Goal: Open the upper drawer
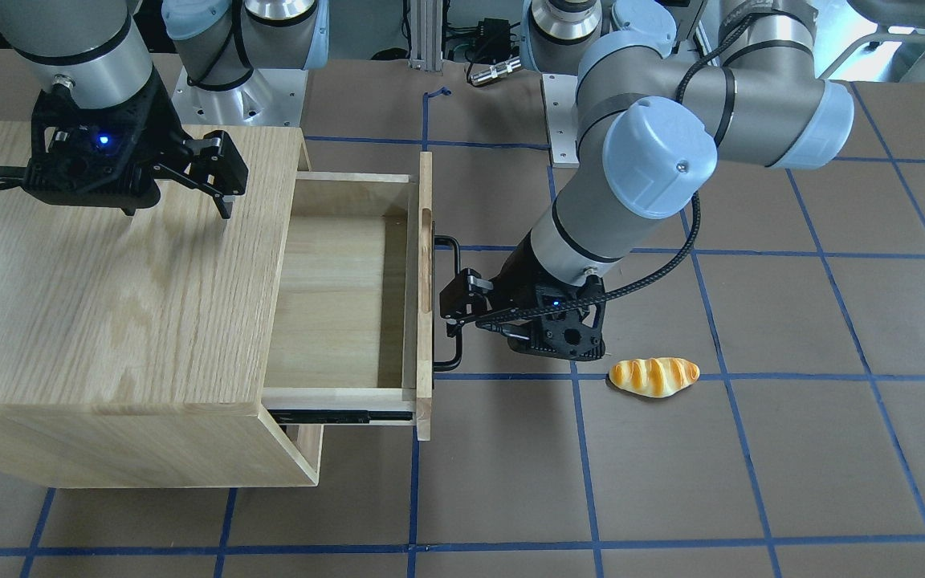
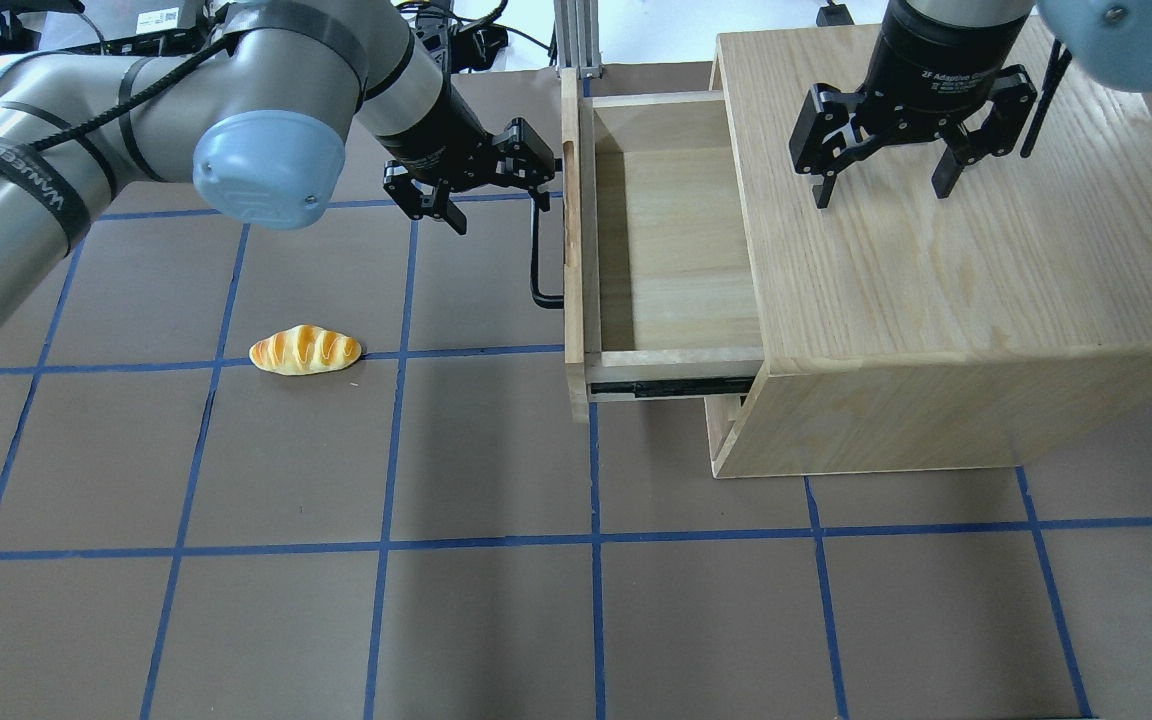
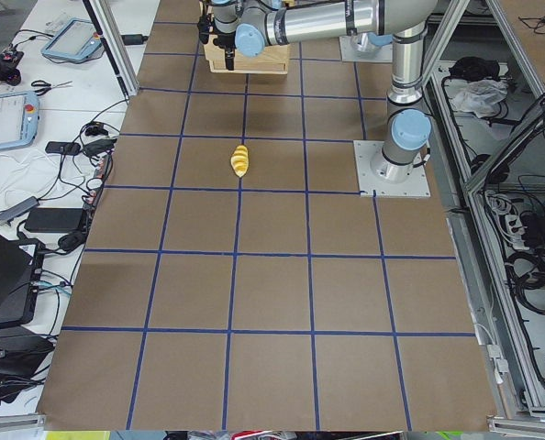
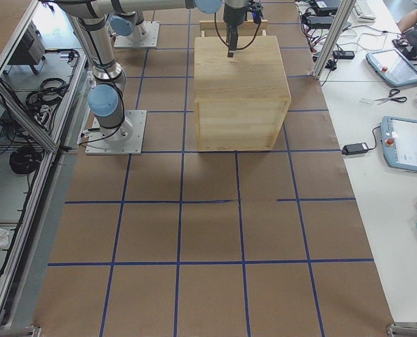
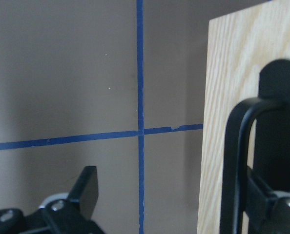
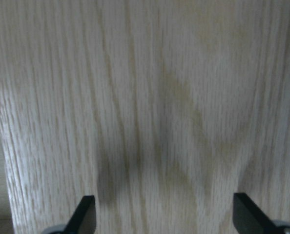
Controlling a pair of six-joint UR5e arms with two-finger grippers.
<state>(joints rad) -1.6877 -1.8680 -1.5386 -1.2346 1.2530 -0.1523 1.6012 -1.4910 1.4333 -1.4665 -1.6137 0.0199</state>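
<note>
The upper drawer stands pulled far out of the oak cabinet, with its pale inside empty; it also shows in the overhead view. Its black bar handle is on the flat front panel. My left gripper is open at the handle, with the bar between its fingers, close to the right finger. In the overhead view the left gripper is at the handle's far end. My right gripper is open and empty, its fingertips just over the cabinet top.
A toy bread roll lies on the brown mat left of the drawer front, but right of it in the front-facing view. The cabinet stands on the table's right side. A lower drawer front shows slightly below the upper one.
</note>
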